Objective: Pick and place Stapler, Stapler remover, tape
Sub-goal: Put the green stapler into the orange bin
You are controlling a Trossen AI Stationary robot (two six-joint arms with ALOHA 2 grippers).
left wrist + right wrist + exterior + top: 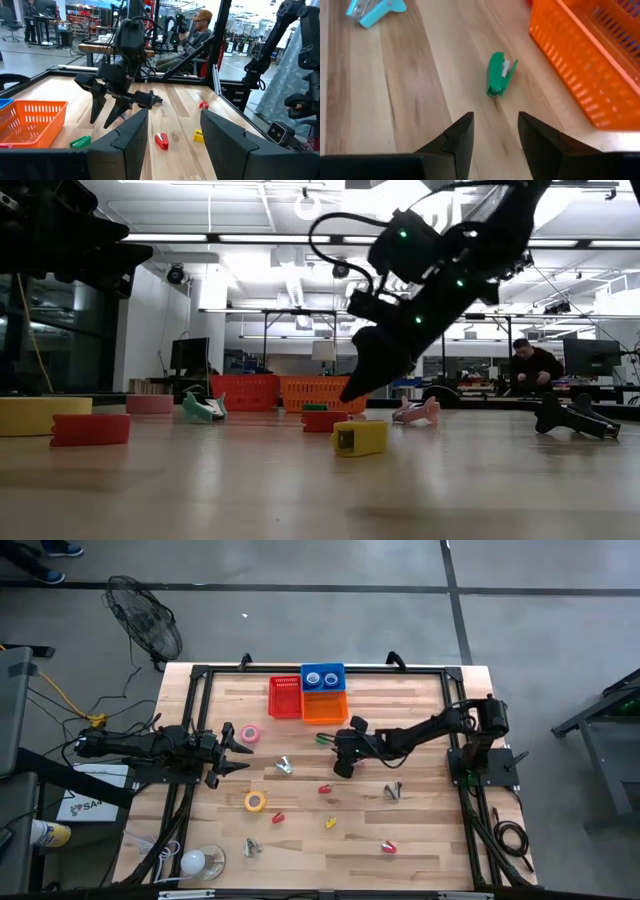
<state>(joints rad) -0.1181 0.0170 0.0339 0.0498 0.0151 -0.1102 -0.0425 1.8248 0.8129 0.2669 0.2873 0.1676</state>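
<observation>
- Where the whole table (pixel 420 840) is taken in from the high view, the orange basket (pixel 325 706) at its far edge is used as the landmark; the red basket (pixel 285 697) is set touching it on the left arm's side, and the blue bin (pixel 323 676) behind it.
- The right arm is reached in toward the table's middle, so that the right gripper (pixel 342 762) is held just in front of the orange basket; the left gripper (pixel 236 752) is parked well off to the left of it, near the pink tape roll (pixel 250 734), and the left arm is judged the farther of the two by a clear margin.
- The green stapler (pixel 499 74) is found lying on the wood just beside the orange basket's front wall (pixel 580 80), straight ahead of the right gripper (pixel 496 131) and a little beyond its tips; its long axis is seen to run nearly in line with the fingers' reach, tilted slightly toward the basket.
- The right jaws are shown part open, nothing being held or touched between them; the gap is judged wide enough to straddle the stapler across its narrow width.
- The left jaws are likewise shown part open and empty in the left wrist view; the left arm is taken to be waiting.
</observation>
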